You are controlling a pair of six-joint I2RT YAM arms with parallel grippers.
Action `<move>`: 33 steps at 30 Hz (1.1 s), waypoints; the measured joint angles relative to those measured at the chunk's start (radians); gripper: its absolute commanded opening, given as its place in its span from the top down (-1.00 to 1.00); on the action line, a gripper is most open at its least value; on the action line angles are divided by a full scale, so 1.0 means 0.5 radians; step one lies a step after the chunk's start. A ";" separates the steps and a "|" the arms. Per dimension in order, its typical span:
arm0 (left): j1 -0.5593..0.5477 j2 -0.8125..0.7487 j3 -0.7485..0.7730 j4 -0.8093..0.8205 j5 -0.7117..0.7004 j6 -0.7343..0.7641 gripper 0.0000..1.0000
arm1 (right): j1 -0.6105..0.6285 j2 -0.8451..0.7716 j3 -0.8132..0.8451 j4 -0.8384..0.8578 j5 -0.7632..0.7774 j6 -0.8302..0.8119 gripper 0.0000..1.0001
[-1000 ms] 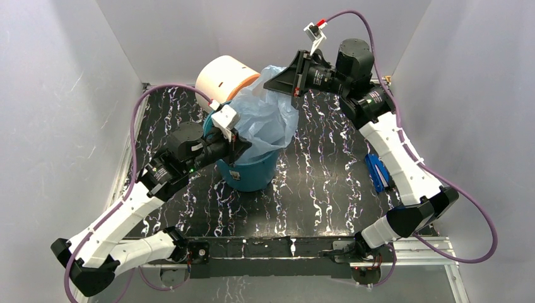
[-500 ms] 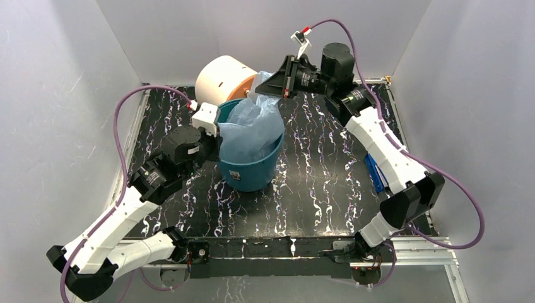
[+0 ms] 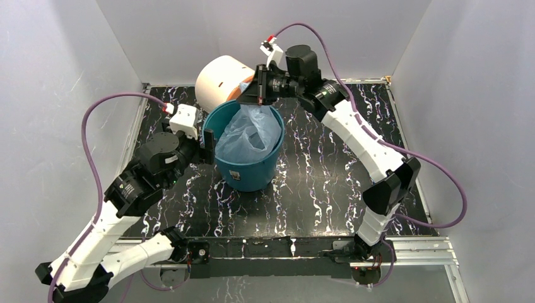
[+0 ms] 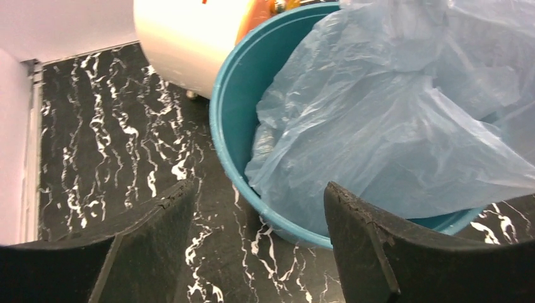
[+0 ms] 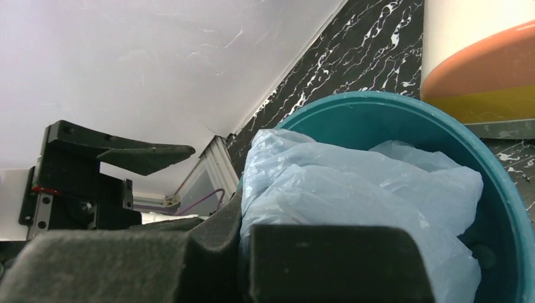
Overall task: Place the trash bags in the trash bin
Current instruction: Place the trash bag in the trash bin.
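Observation:
The teal trash bin [image 3: 252, 173] stands upright at the table's middle left. The pale blue trash bag [image 3: 249, 134] is crumpled inside it and fills most of the opening. My right gripper [image 3: 254, 96] hangs over the bin's far rim, shut on the bag's upper edge; in the right wrist view the bag [image 5: 353, 183] is pinched in the right gripper [image 5: 243, 233] above the bin [image 5: 378, 101]. My left gripper [image 3: 205, 136] is open just outside the left rim. In the left wrist view the left gripper [image 4: 258, 186] holds nothing, with the bin [image 4: 221, 126] and the bag [image 4: 378, 126] beyond it.
A cream and orange drum-shaped box [image 3: 221, 79] lies right behind the bin, close to its far rim, and shows as the drum [image 4: 189, 38] in the left wrist view. Grey walls close in the black marbled table [image 3: 315, 177]. Purple cables loop above both arms.
My left gripper has opened, let go of the bag and drawn back left of the bin. My right gripper has carried the bag's top left and down, and the bag has sunk into the bin.

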 measured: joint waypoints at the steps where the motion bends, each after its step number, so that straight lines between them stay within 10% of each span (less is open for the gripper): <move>1: 0.000 -0.008 0.000 -0.007 -0.024 0.000 -0.49 | 0.025 0.032 0.063 -0.053 0.027 -0.032 0.93; 11: 0.016 0.162 0.023 -0.108 -0.324 -0.079 -0.57 | 0.279 0.323 0.697 -0.393 0.108 -0.318 0.93; 16: 0.139 0.169 0.020 -0.085 -0.282 -0.127 -0.71 | 0.337 0.181 0.508 -0.237 -0.026 -0.390 1.00; 33: 0.702 0.424 0.167 0.149 1.365 -0.164 -0.80 | 0.082 -0.227 0.135 -0.231 0.232 -0.425 1.00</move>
